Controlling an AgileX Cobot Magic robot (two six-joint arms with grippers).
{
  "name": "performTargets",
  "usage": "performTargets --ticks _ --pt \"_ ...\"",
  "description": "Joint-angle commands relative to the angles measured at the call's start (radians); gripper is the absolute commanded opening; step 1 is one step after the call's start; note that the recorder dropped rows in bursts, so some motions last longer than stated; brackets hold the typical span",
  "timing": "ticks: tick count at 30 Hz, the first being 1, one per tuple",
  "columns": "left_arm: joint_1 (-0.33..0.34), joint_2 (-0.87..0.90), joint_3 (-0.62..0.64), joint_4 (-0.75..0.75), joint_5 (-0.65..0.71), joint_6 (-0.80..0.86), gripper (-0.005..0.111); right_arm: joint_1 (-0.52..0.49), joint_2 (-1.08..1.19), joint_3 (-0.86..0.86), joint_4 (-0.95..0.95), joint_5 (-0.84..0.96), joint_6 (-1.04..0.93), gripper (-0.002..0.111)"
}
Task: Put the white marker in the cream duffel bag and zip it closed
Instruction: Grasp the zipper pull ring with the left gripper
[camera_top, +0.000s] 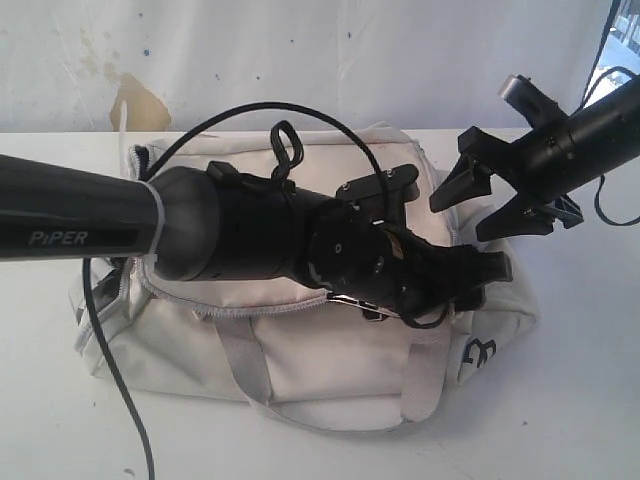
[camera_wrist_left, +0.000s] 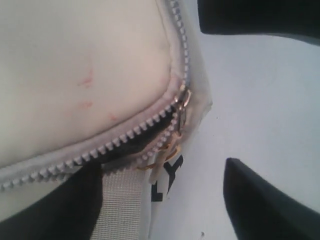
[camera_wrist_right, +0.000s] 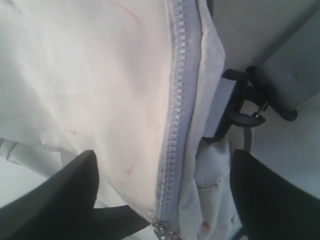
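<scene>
The cream duffel bag (camera_top: 330, 350) lies on the white table, its dark logo (camera_top: 480, 355) on the right-hand end. My left gripper (camera_top: 478, 278) reaches across the top of the bag to that end. It is open, and the metal zip slider (camera_wrist_left: 183, 98) and its pull lie just ahead of the spread fingers (camera_wrist_left: 265, 205). My right gripper (camera_top: 462, 215) hangs open above the bag's far right corner. In its wrist view the grey zip (camera_wrist_right: 172, 130) runs shut between the wide jaws, which hold nothing. The white marker is hidden.
Grey webbing handles (camera_top: 245, 370) hang down the bag's front. A black strap clip (camera_wrist_right: 245, 105) sits beside the zip. The left arm's black cable (camera_top: 110, 370) trails over the bag's left end and the table (camera_top: 560, 400). A stained white wall stands behind.
</scene>
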Motion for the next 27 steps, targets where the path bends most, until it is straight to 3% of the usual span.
performTargets --ticks 1,8,16,23,27 --pt "-0.002 0.009 -0.001 -0.024 -0.034 -0.003 0.083 -0.001 -0.010 -0.001 -0.002 0.008 -0.015 0.068" --pt "-0.017 0.045 -0.001 -0.098 -0.069 -0.007 0.075 -0.003 -0.023 -0.001 -0.012 0.017 -0.013 0.068" --pt "-0.060 0.022 -0.001 -0.098 -0.052 -0.001 0.075 -0.003 -0.027 -0.001 -0.013 0.013 -0.013 0.068" --pt "-0.047 0.058 -0.001 -0.089 -0.187 -0.004 0.075 -0.003 -0.027 -0.001 -0.015 0.051 -0.013 0.068" --pt "-0.041 0.058 -0.001 -0.089 -0.143 -0.004 0.075 -0.003 -0.027 -0.001 -0.019 0.064 -0.013 0.068"
